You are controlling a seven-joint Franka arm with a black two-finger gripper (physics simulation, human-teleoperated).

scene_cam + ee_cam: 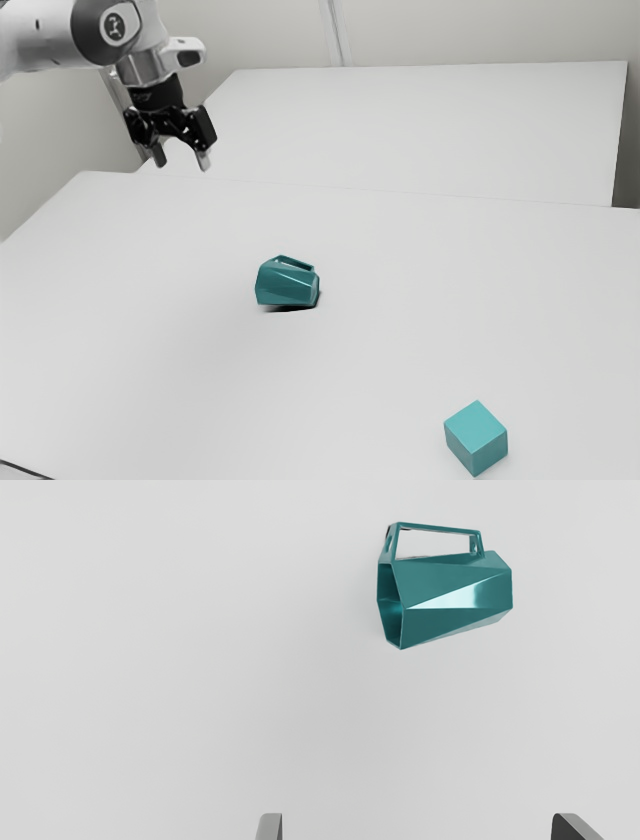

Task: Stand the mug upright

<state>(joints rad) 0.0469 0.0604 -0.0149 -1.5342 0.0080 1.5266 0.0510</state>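
High over the table, toward the exterior view's upper left, my gripper (pixel 182 163) hangs open with nothing between its fingers. Below it and further to the exterior view's right, the dark teal faceted mug (pixel 287 284) lies on its side on the table. In the wrist view the mug (pixel 450 590) is ahead of my gripper (pixel 417 826), apart from both fingertips. Its handle and hollow mouth can be seen there, with the mouth facing sideways.
A light teal cube (pixel 476 438) sits on the white table (pixel 150 330) near the exterior view's lower right. Another white surface (pixel 430 130) stands behind the table. A thin dark cable (pixel 25 470) crosses the exterior view's lower left corner.
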